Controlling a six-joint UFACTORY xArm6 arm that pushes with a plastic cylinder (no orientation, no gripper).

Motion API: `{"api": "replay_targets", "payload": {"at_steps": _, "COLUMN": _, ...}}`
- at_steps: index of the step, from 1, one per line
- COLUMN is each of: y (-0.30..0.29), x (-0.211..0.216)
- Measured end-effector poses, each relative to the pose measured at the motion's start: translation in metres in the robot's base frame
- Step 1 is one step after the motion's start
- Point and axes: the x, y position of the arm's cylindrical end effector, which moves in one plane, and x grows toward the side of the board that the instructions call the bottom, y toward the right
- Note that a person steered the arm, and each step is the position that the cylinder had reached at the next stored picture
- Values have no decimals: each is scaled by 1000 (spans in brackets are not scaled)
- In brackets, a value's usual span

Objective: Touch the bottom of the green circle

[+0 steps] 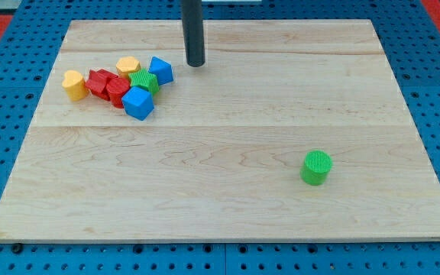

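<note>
The green circle (316, 167) is a short green cylinder standing alone at the view's lower right of the wooden board (228, 206). My tip (195, 64) is the lower end of the dark rod, near the view's top centre. It is far up and to the left of the green circle, not touching it. It sits just right of a cluster of blocks.
A tight cluster lies at the view's upper left: a yellow heart-like block (74, 84), two red blocks (100, 81) (118, 90), a yellow hexagon (127, 66), a green block (144, 81), and two blue blocks (160, 70) (137, 102). Blue pegboard surrounds the board.
</note>
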Motion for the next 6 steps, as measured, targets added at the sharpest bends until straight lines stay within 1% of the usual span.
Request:
{"api": "replay_targets", "payload": {"at_steps": 1, "y": 18, "x": 5}}
{"api": "replay_targets", "payload": {"at_steps": 2, "y": 63, "x": 32}}
{"api": "replay_targets", "payload": {"at_steps": 3, "y": 80, "x": 72}}
{"api": "replay_targets", "payload": {"at_steps": 5, "y": 135, "x": 170}}
{"api": "replay_targets", "payload": {"at_steps": 6, "y": 122, "x": 238}}
